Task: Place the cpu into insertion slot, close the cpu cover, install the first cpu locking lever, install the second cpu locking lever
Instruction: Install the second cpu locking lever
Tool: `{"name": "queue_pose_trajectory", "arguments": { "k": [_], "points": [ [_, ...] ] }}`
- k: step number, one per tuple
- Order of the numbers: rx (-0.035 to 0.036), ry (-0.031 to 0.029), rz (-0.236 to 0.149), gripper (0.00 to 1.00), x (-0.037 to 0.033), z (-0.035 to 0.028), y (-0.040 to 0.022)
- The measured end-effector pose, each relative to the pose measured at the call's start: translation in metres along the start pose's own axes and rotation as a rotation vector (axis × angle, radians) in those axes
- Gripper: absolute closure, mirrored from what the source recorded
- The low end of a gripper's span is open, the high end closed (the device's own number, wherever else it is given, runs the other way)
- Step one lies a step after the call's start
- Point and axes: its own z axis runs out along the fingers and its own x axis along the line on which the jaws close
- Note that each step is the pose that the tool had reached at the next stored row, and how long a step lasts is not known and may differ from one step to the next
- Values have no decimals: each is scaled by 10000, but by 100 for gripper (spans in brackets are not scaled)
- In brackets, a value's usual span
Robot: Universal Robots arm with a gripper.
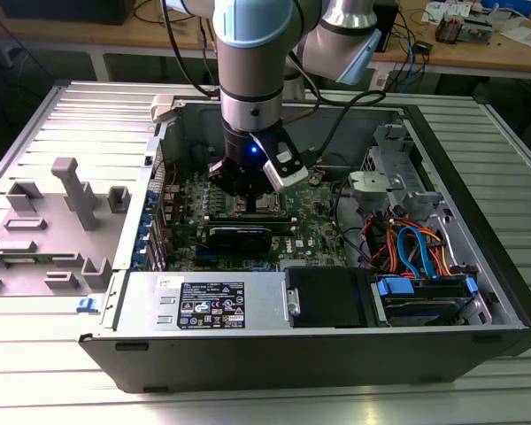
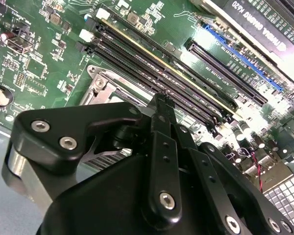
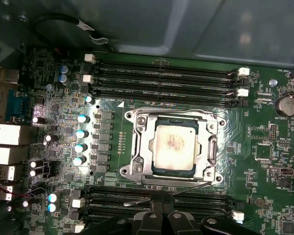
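In the first wrist view the cpu [image 3: 175,147], a dull silver square, lies in the insertion slot [image 3: 132,117]. The cpu cover [image 3: 139,147] lies flat around it as a silver frame. One thin wire lever [image 3: 176,108] runs straight along the cover's far edge. The other lever [image 3: 186,188] slants loose across the near edge. My gripper [image 3: 161,198] is shut, its black fingertips together right at this slanted lever. The second wrist view shows the gripper [image 2: 160,100] over a corner of the slot [image 2: 99,85]. In the exterior view the gripper [image 1: 248,199] reaches down into the open computer case.
Long black memory slots [image 3: 161,78] flank the socket on both sides. A black card [image 1: 239,237] lies just in front of the gripper. The power supply box [image 1: 203,305], blue and orange cables [image 1: 416,248] and case walls surround the board. A grey fixture tray [image 1: 53,221] sits outside.
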Motion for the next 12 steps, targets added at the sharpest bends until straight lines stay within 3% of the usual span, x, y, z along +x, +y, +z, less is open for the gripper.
{"name": "queue_pose_trajectory", "arguments": {
  "k": [12],
  "points": [
    [-3,0,0,89,0,0,0]
  ]
}}
